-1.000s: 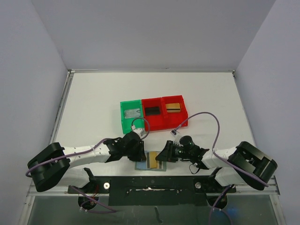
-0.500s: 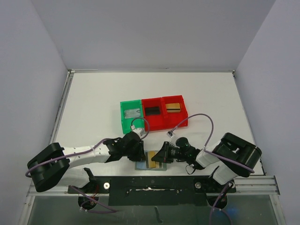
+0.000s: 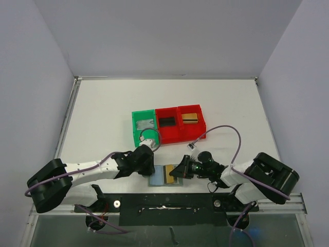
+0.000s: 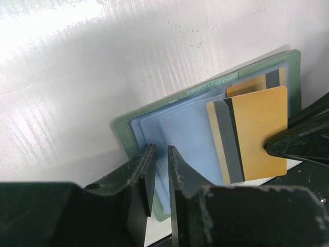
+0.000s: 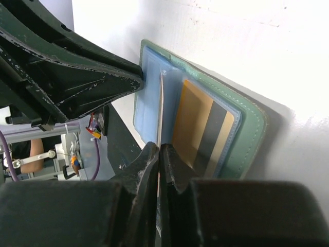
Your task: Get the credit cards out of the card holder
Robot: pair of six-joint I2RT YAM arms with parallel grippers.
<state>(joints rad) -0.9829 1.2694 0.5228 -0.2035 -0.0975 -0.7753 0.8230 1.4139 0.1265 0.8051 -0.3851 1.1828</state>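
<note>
holder: the card holder (image 4: 187, 131) lies open and flat at the near edge of the bench (image 3: 103, 113), between the two arms.
left gripper (image 4: 160, 154): jaws clenched on the holder's left edge, pinning its blue sleeve.
right gripper (image 5: 159, 149): jaws clenched on the right edge of the gold card (image 4: 257, 128), the side away from its dark stripe.
card axis: the stripe runs near-to-far, so the long axis seems to cross the pull line.
key relation: the card lies rightward of the left jaws, so the pull should go right, away from them.
second gold card (image 5: 203, 128): tucked in its pocket.
</note>
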